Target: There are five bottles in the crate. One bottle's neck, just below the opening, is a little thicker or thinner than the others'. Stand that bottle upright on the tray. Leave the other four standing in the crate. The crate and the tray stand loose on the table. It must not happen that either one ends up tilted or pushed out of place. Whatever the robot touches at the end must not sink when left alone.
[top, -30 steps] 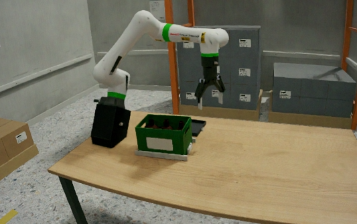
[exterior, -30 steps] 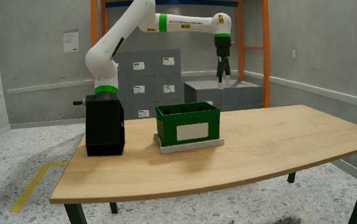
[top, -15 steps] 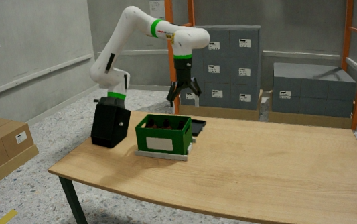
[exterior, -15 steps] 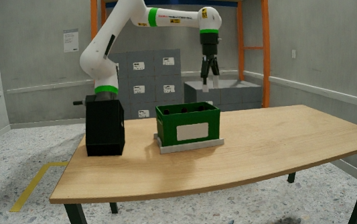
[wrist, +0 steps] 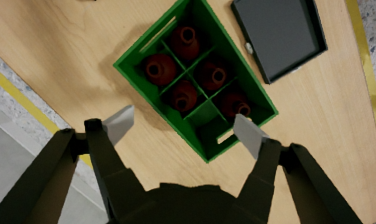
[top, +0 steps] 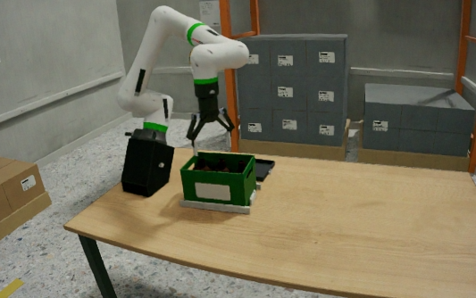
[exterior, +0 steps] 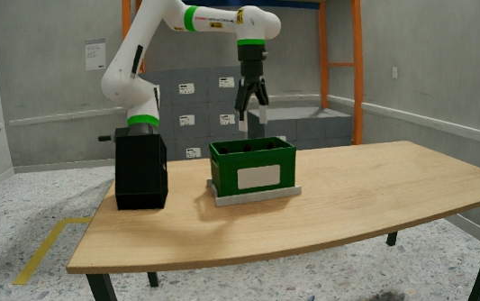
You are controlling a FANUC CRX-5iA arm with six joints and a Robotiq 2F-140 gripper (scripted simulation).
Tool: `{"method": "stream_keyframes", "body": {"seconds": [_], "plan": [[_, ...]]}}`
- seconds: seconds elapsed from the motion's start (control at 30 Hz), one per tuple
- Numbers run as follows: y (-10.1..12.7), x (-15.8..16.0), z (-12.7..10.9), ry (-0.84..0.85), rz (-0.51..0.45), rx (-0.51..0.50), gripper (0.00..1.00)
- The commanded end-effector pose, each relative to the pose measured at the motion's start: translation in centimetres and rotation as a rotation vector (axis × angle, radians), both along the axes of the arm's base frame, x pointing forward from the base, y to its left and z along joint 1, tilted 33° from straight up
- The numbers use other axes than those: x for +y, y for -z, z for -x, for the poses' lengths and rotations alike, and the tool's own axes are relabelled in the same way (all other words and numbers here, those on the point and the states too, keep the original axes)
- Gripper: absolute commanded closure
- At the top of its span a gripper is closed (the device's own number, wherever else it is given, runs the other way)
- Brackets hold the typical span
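Looking for the odd neck among five bottles [top: 221, 166] [exterior: 248, 148] [wrist: 160, 69], and I can't tell which it is; all five, target included, sit in the crate [top: 241, 192] [exterior: 288, 171] [wrist: 249, 82], the vacant compartment toward five o'clock in the wrist view. So we're at the inspecting stage, I'd judge, nothing picked: the gripper [top: 213, 141] [exterior: 253, 122] [wrist: 185, 118] hangs above, fingers spread wide, holding nothing. Next comes comparing necks, then lining up over the chosen one and dropping straight down, minding the walls and dividers. Dark reddish-brown bottles, these, round-mouthed, shoulders swelling below slim necks; around them, a boxy green crate, smooth as moulded plastic, slotted for handholds. Out at two o'clock from it in that same wrist view waits the tray [top: 264, 169] [wrist: 280, 35], flat, charcoal, low-rimmed, and beneath everything runs the pale wood-grained table [top: 353, 214] [exterior: 356, 189] [wrist: 319, 125].
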State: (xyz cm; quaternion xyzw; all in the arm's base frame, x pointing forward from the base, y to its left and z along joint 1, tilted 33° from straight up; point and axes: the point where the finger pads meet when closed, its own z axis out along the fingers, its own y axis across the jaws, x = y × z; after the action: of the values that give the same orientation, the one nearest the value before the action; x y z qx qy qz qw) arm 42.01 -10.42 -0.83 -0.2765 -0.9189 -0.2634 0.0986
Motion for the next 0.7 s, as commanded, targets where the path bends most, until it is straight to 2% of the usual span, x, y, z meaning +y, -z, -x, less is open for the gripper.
{"method": "stream_keyframes", "body": {"seconds": [0.0,0.03,0.07,0.67], "plan": [[-0.03,-0.13,0.05,0.0,0.001,-0.002,0.0],[-0.03,-0.13,0.05,0.0,0.001,-0.002,0.0],[-0.03,-0.13,0.05,0.0,0.001,-0.002,0.9],[-0.03,-0.13,0.05,0.0,0.001,-0.002,0.9]]}}
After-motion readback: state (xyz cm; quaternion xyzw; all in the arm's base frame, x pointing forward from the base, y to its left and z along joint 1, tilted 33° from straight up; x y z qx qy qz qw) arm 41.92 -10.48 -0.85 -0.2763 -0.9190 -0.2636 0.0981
